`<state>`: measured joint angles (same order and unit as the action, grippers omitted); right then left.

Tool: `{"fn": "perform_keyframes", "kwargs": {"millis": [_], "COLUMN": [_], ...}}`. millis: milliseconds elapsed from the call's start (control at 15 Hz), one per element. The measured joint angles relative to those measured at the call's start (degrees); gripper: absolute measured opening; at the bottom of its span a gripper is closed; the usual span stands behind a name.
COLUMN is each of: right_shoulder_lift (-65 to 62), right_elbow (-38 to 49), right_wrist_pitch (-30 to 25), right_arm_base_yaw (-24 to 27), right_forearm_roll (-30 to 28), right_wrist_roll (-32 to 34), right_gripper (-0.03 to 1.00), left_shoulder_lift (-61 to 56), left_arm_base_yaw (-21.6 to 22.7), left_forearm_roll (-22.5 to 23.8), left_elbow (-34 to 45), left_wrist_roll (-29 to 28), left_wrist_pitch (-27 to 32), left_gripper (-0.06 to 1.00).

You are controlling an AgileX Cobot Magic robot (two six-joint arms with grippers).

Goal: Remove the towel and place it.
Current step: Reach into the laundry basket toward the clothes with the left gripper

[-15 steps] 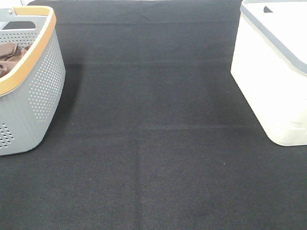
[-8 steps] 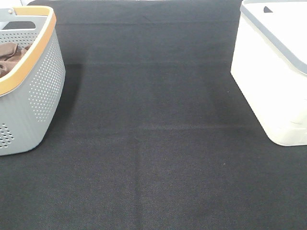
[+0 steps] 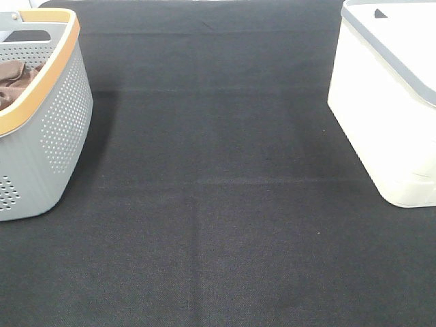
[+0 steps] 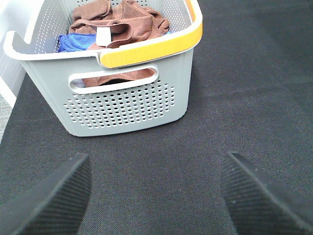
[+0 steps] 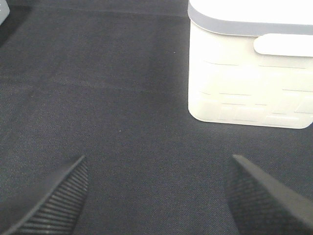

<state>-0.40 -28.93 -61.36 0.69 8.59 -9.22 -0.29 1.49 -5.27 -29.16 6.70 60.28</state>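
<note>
Left wrist view looks past the left gripper [image 4: 154, 171], its jaws spread wide with nothing between them, toward the grey basket [image 4: 128, 105]; the towel [image 4: 128, 23] lies crumpled on top of the pile inside, its white tag [image 4: 102, 36] facing up, just beside a blue cloth [image 4: 74, 42]. The right gripper [image 5: 155, 174] is likewise spread and empty above the black mat [image 5: 98, 98], near the white basket [image 5: 244, 83] (probably where the towel should end up, though the task does not say). The step in hand looks like the reach into the grey basket, not yet begun. To do it well, the left arm should clear the yellow rim, descend from above onto a raised fold of the tagged cloth, and pinch only that layer, since more brown fabric shows through the handle slot lower down and the blue cloth touches it; lifting straight up before crossing would keep the hem from snagging.
</note>
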Motion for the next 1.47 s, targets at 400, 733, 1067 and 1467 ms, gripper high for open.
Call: {"fn": "perform_keyframes", "kwargs": {"millis": [400, 733, 1067, 1467], "right_shoulder_lift": [0.0, 0.0, 0.0, 0.0], "right_elbow": [0.0, 0.0, 0.0, 0.0], "right_wrist_pitch": [0.0, 0.0, 0.0, 0.0], "right_arm_base_yaw": [0.0, 0.0, 0.0, 0.0], "right_forearm_roll": [0.0, 0.0, 0.0, 0.0], "right_wrist_roll": [0.0, 0.0, 0.0, 0.0], "right_gripper": [0.74, 0.74, 0.74, 0.74], "left_shoulder_lift": [0.0, 0.0, 0.0, 10.2], "left_arm_base_yaw": [0.0, 0.0, 0.0, 0.0], "left_forearm_roll": [0.0, 0.0, 0.0, 0.2], "left_elbow": [0.0, 0.0, 0.0, -2.5], "left_wrist_roll": [0.0, 0.0, 0.0, -5.2], "left_wrist_pitch": [0.0, 0.0, 0.0, -15.7], "left_gripper": [0.71, 0.71, 0.71, 0.71]}}
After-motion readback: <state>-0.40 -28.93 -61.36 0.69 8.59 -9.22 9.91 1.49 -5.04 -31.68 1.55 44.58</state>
